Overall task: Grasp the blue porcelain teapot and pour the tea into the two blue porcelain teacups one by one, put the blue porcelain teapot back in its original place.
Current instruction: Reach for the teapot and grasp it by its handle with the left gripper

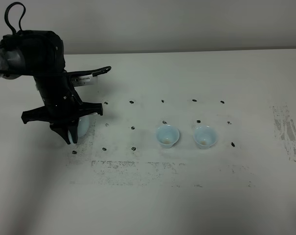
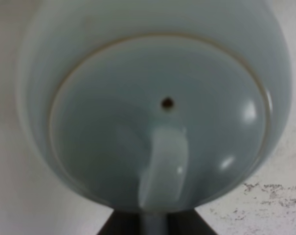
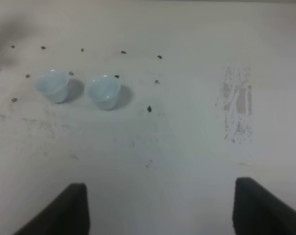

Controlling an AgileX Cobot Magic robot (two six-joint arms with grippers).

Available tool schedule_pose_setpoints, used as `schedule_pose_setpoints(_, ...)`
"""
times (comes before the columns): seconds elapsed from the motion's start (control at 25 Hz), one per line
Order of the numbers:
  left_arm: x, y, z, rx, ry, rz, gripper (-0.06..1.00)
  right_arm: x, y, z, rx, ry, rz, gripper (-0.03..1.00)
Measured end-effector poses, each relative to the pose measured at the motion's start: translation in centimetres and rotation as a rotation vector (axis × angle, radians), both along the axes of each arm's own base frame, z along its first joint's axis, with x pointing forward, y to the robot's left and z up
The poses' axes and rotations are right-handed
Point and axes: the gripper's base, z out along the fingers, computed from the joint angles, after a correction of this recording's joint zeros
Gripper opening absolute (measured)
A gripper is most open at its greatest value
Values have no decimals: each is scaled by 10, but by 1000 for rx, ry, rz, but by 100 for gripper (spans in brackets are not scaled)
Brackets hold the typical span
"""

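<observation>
Exterior high view has the left gripper (image 1: 71,131) at the left of the frame, down over the blue porcelain teapot (image 1: 85,125). Up close, its jaws look clenched on the loop handle (image 2: 162,166). Close together, at frame centre on the white table (image 1: 196,210), sit the left-hand teacup (image 1: 167,135) and the right-hand teacup (image 1: 205,136). The right gripper (image 3: 158,183) is spread wide.
</observation>
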Motion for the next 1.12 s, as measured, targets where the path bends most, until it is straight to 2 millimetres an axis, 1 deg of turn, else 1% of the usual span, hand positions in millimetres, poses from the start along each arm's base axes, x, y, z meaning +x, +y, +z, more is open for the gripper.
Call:
schedule_pose_setpoints(0.2, 1, 0, 3, -3, 2, -27, 1, 0, 0, 0, 0, 0, 0, 59)
schedule_pose_setpoints(0.48, 9, -1, 13, -10, -47, -90, 1, 0, 0, 0, 0, 0, 0, 59)
schedule_pose_setpoints(0.8, 9, 3, 12, 24, -60, -169, 1, 0, 0, 0, 0, 0, 0, 59)
schedule_pose_setpoints(1.12, 9, 2, 12, 69, -73, -279, 1, 0, 0, 0, 0, 0, 0, 59)
